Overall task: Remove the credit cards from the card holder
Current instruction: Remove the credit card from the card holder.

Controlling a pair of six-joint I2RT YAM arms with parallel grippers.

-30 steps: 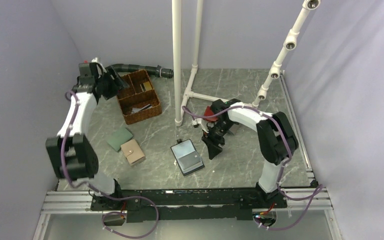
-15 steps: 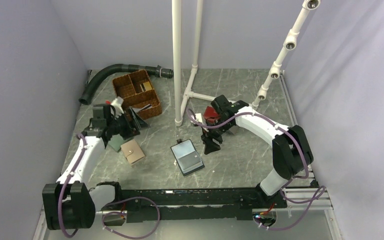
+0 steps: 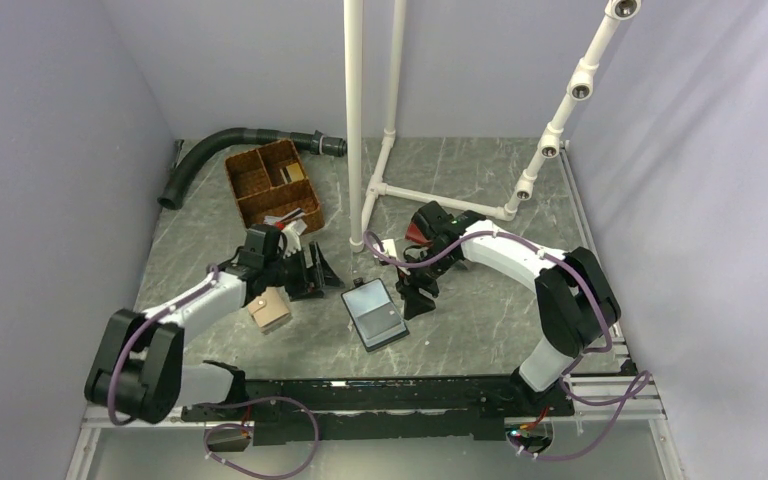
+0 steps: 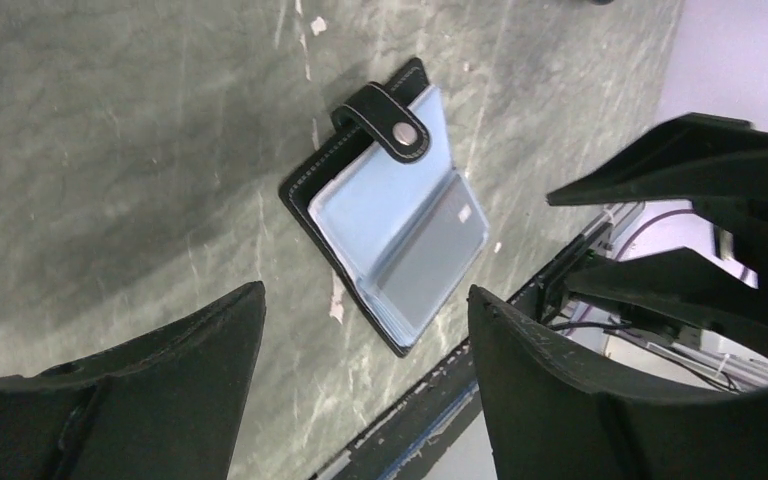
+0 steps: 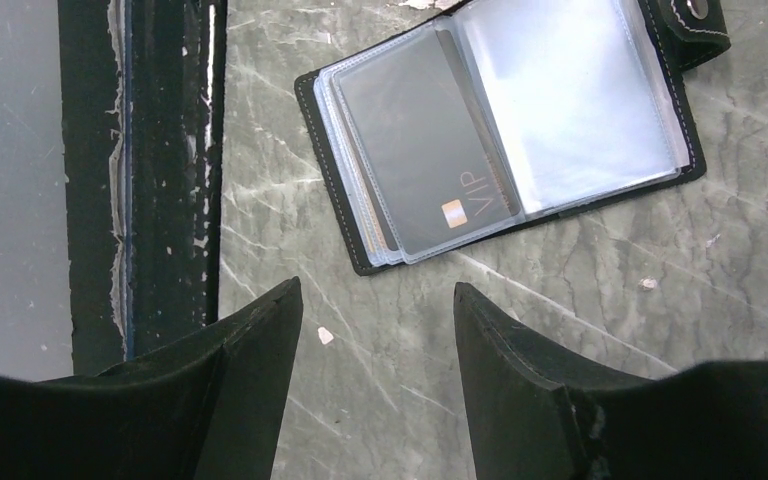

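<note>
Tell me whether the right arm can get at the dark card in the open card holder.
Probably yes: the right gripper hangs open just beside the card holder, bare table between; the dark card sits sleeved, though.

Light is even and soft in the overhead view, with faint diagonal streaks on the right wall [image 3: 710,200] and weak shadows under the arms [image 3: 505,248]. The card holder [image 3: 373,312] carries a pale sheen on its clear sleeves [image 5: 570,100]; in the right wrist view that glare whitens the upper right. Both wrist views show the near fingers [image 4: 130,400] as dark, slightly soft shapes; the table [image 4: 110,150] is sharp.
</note>
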